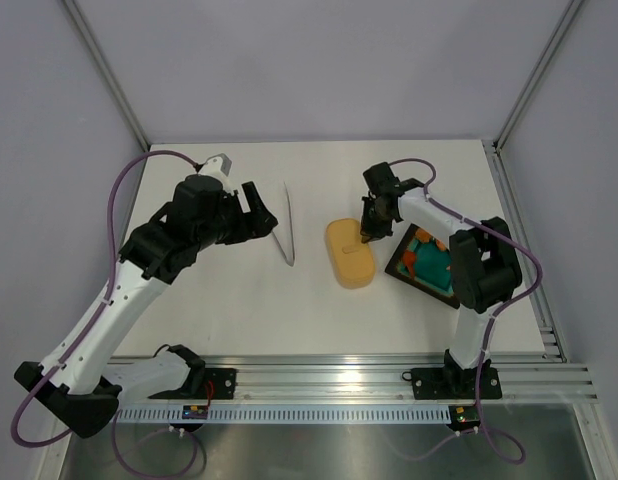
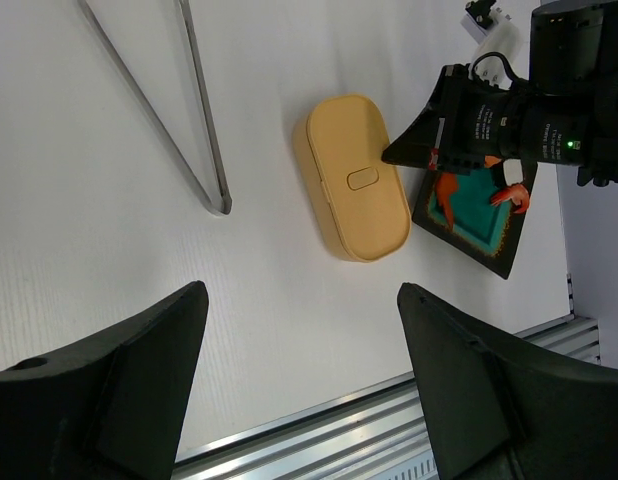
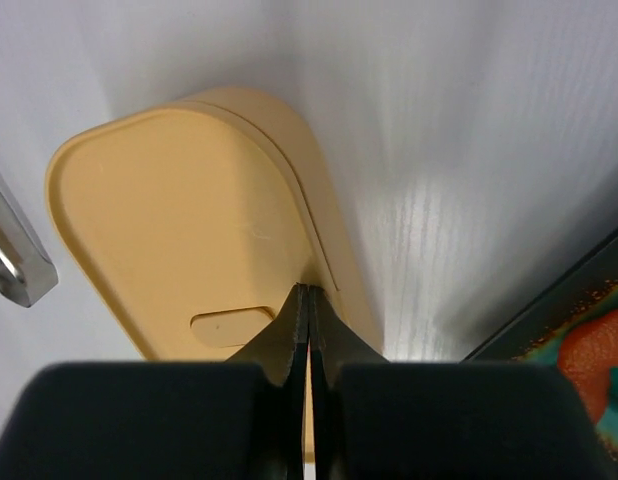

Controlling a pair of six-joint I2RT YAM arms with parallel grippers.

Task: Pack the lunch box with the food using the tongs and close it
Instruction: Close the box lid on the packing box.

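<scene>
- Right gripper: fingers pressed together, tips against the lidded lunch box, centre frame.
- Left gripper: fingers spread; tongs upper left.

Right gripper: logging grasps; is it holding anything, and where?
The right gripper is shut at the long-side rim of the lunch box lid; whether it pinches it cannot be told.

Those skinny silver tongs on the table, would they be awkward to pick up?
The tongs look like thin polished metal, so probably light but slippery. Their two long arms join at one end only, so they would likely flex and spring when squeezed. Lying flat on the smooth table, they may slide rather than roll if nudged.
</scene>
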